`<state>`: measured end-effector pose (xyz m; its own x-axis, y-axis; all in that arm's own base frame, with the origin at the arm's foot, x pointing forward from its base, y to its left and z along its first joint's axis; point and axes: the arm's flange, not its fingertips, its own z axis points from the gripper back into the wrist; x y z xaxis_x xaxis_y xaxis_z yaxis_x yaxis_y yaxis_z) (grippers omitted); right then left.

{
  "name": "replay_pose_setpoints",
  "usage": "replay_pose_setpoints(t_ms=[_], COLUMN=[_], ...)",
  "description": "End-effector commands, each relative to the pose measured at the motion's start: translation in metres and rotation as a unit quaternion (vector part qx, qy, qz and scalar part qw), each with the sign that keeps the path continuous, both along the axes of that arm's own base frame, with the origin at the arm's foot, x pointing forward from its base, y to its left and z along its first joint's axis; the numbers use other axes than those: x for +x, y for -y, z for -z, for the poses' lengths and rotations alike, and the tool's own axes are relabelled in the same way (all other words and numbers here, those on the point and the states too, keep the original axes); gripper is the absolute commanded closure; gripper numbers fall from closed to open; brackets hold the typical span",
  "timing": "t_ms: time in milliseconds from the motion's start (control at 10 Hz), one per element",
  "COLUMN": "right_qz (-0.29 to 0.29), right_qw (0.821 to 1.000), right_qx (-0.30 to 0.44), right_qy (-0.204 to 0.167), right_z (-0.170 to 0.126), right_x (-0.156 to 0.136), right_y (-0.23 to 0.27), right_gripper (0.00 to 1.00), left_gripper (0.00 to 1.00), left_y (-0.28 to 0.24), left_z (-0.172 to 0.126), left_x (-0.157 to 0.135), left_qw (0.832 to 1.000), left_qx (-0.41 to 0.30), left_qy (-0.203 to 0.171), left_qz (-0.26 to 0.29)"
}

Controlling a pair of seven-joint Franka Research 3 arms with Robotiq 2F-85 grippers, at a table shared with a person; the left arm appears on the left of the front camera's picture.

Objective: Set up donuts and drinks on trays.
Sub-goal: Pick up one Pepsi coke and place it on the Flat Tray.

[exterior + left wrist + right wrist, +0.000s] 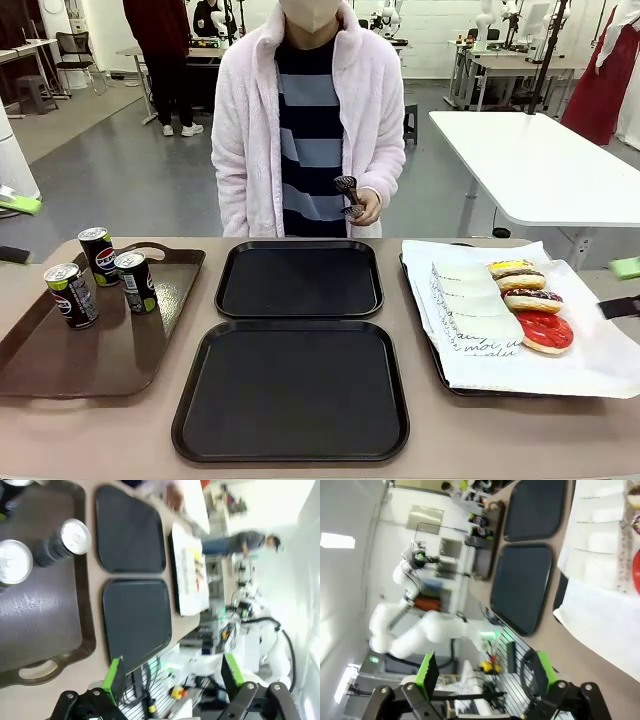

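Three slim Pepsi cans (135, 282) stand bunched on the brown handled tray (60, 350) at frame left, donuts (530, 300) sit at right, black trays (300, 278) bare in the middle, left hand (172, 672) and right hand (485, 667) both splayed and empty, so a wide reach could topple a neighbouring can.

The tan table (92, 580) spreads below the left gripper (172, 677). Straight ahead of its fingers lies the nearer black tray (137, 625), and the farther black tray (130, 530) lies just past it, the 2 narrowly apart. A brown handled tray (40, 620) lies to 1 side of the gripper, a paper-lined tray (173, 580) to the other, farther out. Beyond that, small green lights show on robot equipment past the table's edge.
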<state>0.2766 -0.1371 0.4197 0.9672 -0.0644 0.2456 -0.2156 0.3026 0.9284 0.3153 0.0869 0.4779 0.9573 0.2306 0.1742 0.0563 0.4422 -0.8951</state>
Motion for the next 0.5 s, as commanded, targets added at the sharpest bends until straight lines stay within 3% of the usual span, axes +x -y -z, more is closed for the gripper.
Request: replay_pose_setpoints(t_ms=[0,400], right_qz=[0.041,0.085], right_qw=[0.999,0.995], right_qx=[0.028,0.000], right_qy=[0.002,-0.044], right_z=[-0.004,-0.021], right_x=[0.006,-0.005], right_y=[0.041,0.099], right_gripper=[0.00,0.00], left_gripper=[0.00,0.00], left_y=[-0.020,-0.059], left_z=[0.004,0.021], left_x=[-0.002,-0.006], left_qw=[0.999,0.996], left_qx=[-0.008,-0.014], left_qy=[0.003,-0.029], left_qz=[-0.032,-0.079])
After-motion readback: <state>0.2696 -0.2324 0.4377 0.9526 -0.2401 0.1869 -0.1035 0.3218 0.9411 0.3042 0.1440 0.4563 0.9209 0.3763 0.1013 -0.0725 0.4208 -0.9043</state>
